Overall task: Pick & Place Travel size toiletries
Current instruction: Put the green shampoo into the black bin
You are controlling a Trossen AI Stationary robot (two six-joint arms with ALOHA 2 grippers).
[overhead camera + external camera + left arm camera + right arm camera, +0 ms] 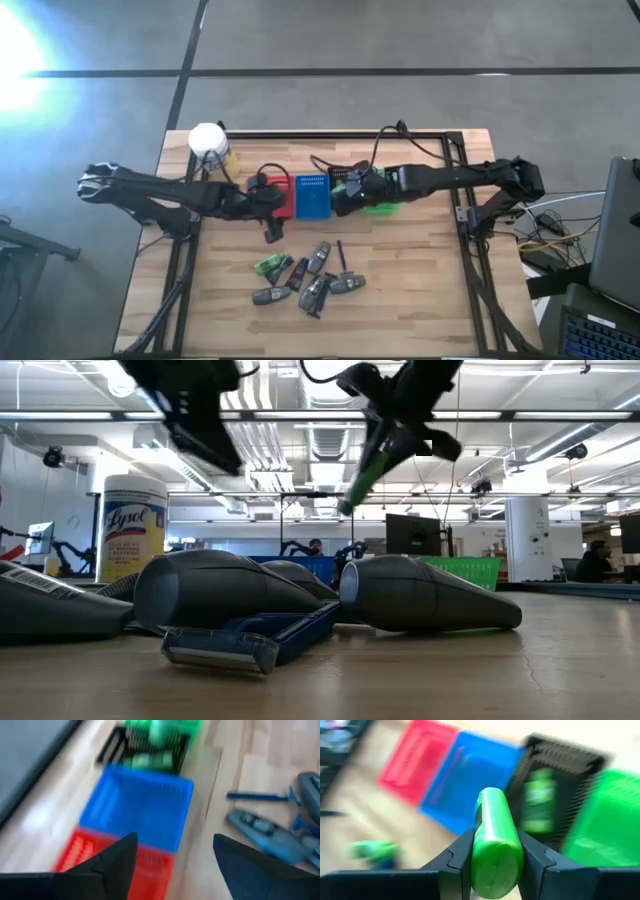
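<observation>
The right gripper [492,857] squeezes a green bottle [492,845] just above the black tray [555,760]. The left gripper [172,865] is wide open and holds nothing, over the red tray [80,852].

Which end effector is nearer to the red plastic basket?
The left end effector is nearer, at the red plastic basket. The right end effector, shut on a green bottle, is beyond the blue basket.

Floor [400,35]: grey concrete, dark seam lines
Ceiling [300,435]: exposed ducts, strip lights (long rows)
Pillar [527,538]: white
Glare [15,50]: bright
</observation>
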